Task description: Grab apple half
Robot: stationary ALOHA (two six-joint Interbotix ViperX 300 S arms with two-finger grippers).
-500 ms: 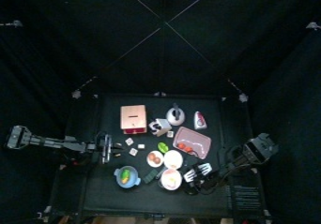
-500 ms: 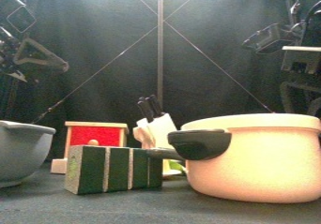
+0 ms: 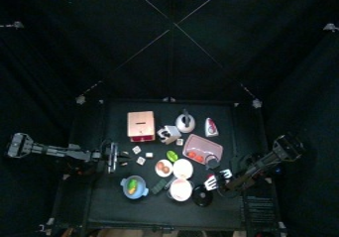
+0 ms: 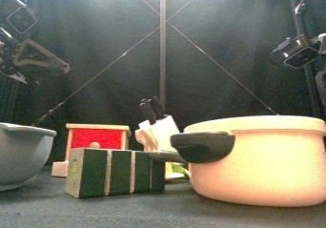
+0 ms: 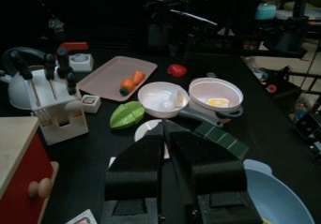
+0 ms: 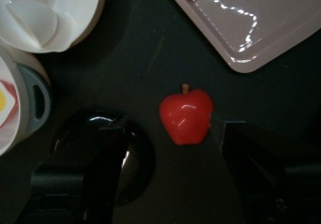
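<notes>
The apple half (image 6: 186, 115) is red with a short stem and lies cut side down on the black table. In the right wrist view my right gripper (image 6: 179, 139) hangs right above it, jaws open, one on each side of it. The apple half also shows in the left wrist view (image 5: 178, 69), past the pink tray (image 5: 115, 76). In the top view the right gripper (image 3: 217, 174) is at the table's right side. My left gripper (image 5: 168, 162) is shut and empty, resting at the table's left side (image 3: 103, 164).
Near the apple half are the pink tray (image 6: 245, 22) with an orange piece (image 5: 133, 80), a white bowl (image 5: 163, 97), and a pot holding an egg (image 5: 216, 92). A green leaf (image 5: 128, 113), knife block (image 5: 56, 106), kettle (image 5: 19, 73) and red box (image 3: 141, 124) lie further left.
My right arm has shifted to the right and further back, and its gripper now sits over the apple half. The left arm has not moved.
</notes>
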